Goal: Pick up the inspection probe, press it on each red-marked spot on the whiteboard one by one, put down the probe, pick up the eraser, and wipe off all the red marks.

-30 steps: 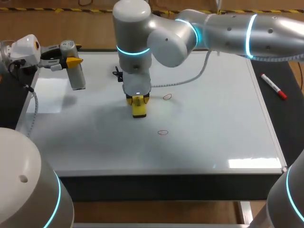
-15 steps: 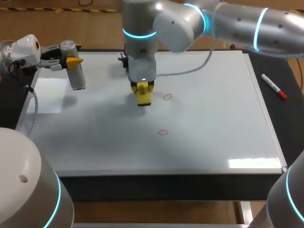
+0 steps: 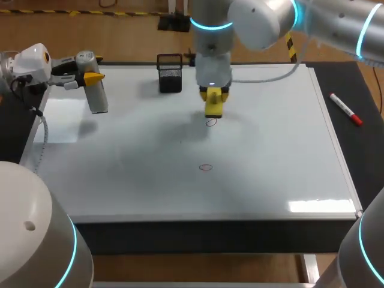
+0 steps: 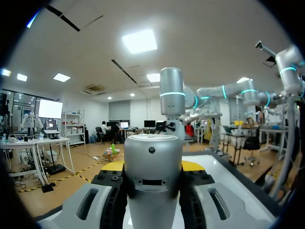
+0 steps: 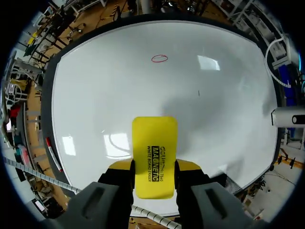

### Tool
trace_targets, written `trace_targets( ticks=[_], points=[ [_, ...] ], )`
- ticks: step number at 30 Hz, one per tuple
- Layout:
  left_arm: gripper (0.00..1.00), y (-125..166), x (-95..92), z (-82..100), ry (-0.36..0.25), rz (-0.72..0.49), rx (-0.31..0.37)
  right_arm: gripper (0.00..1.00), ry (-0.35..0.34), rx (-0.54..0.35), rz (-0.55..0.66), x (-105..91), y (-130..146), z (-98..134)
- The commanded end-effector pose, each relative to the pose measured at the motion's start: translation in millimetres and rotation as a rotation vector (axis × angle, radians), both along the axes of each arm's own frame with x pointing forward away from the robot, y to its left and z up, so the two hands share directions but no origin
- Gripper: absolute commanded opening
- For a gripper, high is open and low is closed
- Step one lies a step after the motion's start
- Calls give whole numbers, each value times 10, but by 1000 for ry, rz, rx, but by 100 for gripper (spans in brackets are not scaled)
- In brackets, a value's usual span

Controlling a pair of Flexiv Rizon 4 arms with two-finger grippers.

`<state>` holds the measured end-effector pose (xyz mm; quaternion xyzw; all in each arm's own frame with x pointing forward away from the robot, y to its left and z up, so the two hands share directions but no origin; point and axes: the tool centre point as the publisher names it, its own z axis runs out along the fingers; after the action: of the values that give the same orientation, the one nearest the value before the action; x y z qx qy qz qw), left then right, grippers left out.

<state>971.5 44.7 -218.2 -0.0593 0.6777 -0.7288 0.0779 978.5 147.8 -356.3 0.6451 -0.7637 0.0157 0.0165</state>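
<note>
Your right end effector [image 5: 155, 164] grips the eraser [image 3: 214, 108] from both sides, just beyond the far red mark [image 3: 210, 122] on the whiteboard [image 3: 270, 156]. The near mark [image 3: 206, 167] lies apart from it, toward you. A black mesh holder [image 3: 170, 73] stands by the board's far edge, near the eraser on its left. Your left end effector [image 3: 90, 78] clamps the probe [image 3: 98, 99] upright over the far left corner, well apart. A marker [image 3: 345, 110] lies on the dark worktop [image 3: 360, 156] past the right edge. Open board stretches from the eraser to the near and right edges.
</note>
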Motion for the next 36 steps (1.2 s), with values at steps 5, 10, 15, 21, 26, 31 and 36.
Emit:
trace_targets(
  ticks=[5,10,15,21,26,31,36],
  points=[
    [0,-2,-8,9,-1,2,0,0,3,18,-97,2,-806,46],
    [0,-2,-8,9,-1,2,0,0,24,18,-168,12,-1157,-27],
    [0,-2,-8,9,-1,2,0,0,49,15,-242,35,-1501,-106],
    [0,-2,-8,9,-1,2,0,0,60,8,-293,31,-1806,-122],
    [0,-2,-8,9,-1,2,0,0,62,2,-323,31,-1982,-144],
    [0,-2,-8,9,-1,2,0,0,66,3,-342,27,-2071,-211],
    [0,-2,-8,9,-1,2,0,0,55,1,-371,27,-2111,-231]
  ],
)
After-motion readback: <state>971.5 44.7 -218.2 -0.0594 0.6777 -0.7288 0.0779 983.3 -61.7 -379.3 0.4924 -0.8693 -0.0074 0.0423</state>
